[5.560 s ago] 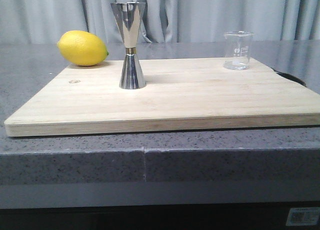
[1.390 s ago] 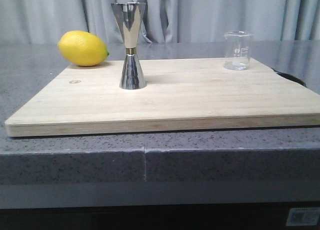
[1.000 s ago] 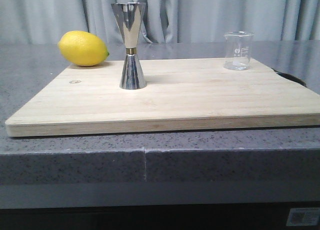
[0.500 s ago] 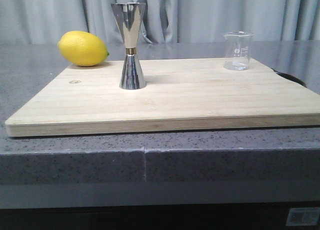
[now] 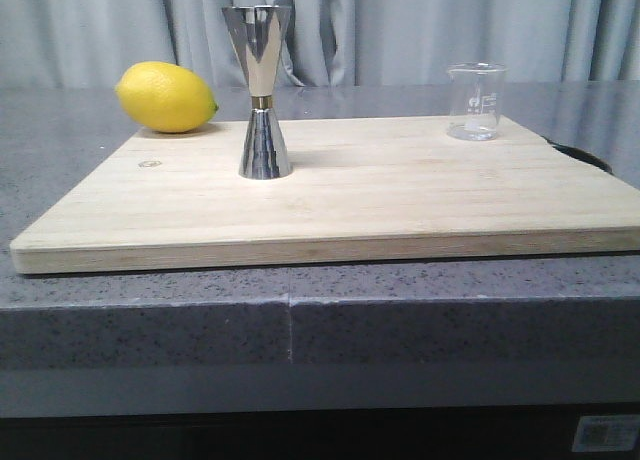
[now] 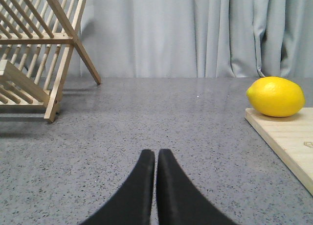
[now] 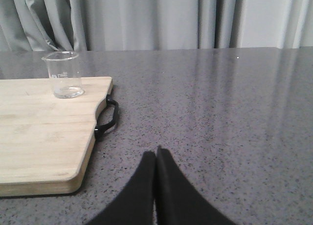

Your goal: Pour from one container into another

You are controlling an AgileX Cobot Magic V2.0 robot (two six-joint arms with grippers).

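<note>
The clear glass beaker (image 5: pixel 475 101) stands upright at the far right of the wooden board (image 5: pixel 400 200); the right wrist view has the beaker (image 7: pixel 64 74) near the board's handle end. The steel jigger (image 5: pixel 261 90) stands upright on the board's left half. My left gripper (image 6: pixel 156 154) is shut with nothing in it, low over grey counter left of the board. My right gripper (image 7: pixel 156 152) is shut and empty, over counter to the right of the board. Neither gripper shows in the front view.
A yellow lemon (image 5: pixel 166 97) lies at the board's far left corner, also the lemon (image 6: pixel 275 96) in the left wrist view. A wooden dish rack (image 6: pixel 34 54) stands left of the left gripper. The board has a black handle (image 7: pixel 108 118) on its right end.
</note>
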